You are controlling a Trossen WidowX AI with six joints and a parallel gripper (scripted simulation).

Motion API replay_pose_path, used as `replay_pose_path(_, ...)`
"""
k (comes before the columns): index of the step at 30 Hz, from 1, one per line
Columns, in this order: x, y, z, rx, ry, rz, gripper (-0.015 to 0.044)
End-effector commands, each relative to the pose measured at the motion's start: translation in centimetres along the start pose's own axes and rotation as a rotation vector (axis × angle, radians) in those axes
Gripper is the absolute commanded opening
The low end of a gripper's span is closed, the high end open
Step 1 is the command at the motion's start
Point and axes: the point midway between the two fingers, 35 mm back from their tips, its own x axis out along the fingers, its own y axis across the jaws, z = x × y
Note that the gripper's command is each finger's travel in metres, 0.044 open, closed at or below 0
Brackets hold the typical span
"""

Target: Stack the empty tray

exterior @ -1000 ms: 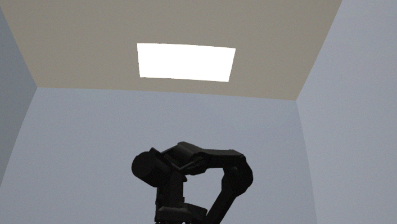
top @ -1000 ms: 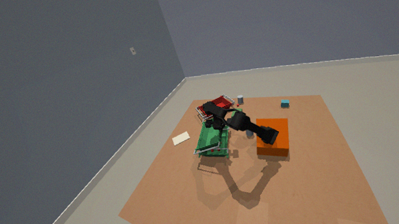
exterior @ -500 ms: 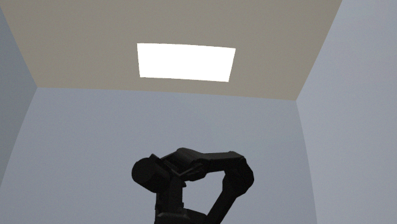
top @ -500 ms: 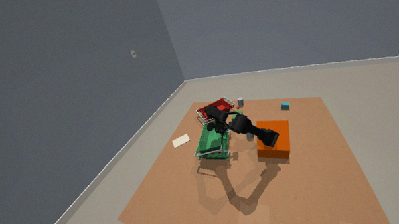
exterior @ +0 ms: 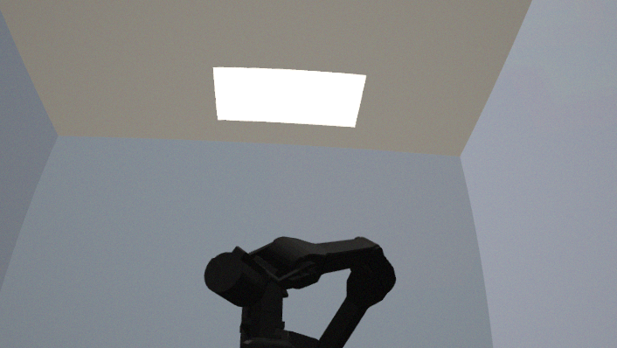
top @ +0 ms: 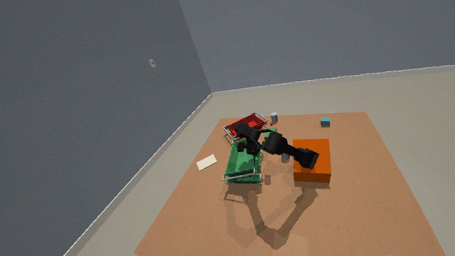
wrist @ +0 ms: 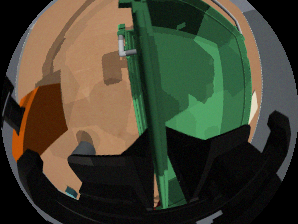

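My gripper (top: 252, 152) (wrist: 156, 131) is shut on a long side wall of the empty green tray (top: 239, 162) (wrist: 192, 70). That tray hangs over the loaded green tray (top: 255, 180) (wrist: 134, 80), a little to its left in the top view, and hides most of it. A few red blocks (top: 243, 177) show in the gap at the near end. A wire bar (wrist: 122, 49) of the loaded tray runs in under the held tray. The held tray's near bar (top: 232, 177) sticks out over its end. Whether the trays touch is unclear. The exterior view shows only the arm.
A red tray (top: 234, 129) with wire bars stands behind. An orange box (top: 321, 147) (wrist: 47, 117) and a grey cylinder (top: 285, 156) (wrist: 85, 149) are to the right, a white card (top: 206, 162) (wrist: 253, 110) to the left. A green block (top: 272, 129), a pale cylinder (top: 274, 117) and a teal block (top: 325, 121) stand farther back.
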Motion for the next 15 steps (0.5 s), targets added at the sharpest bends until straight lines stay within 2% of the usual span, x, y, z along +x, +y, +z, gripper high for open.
replay_pose_path(1,0.7,0.4,0.2,0.002,0.002,0.018,0.0000)
replay_pose_path(15,1.8,0.8,0.1,0.002,0.002,0.018,0.0000)
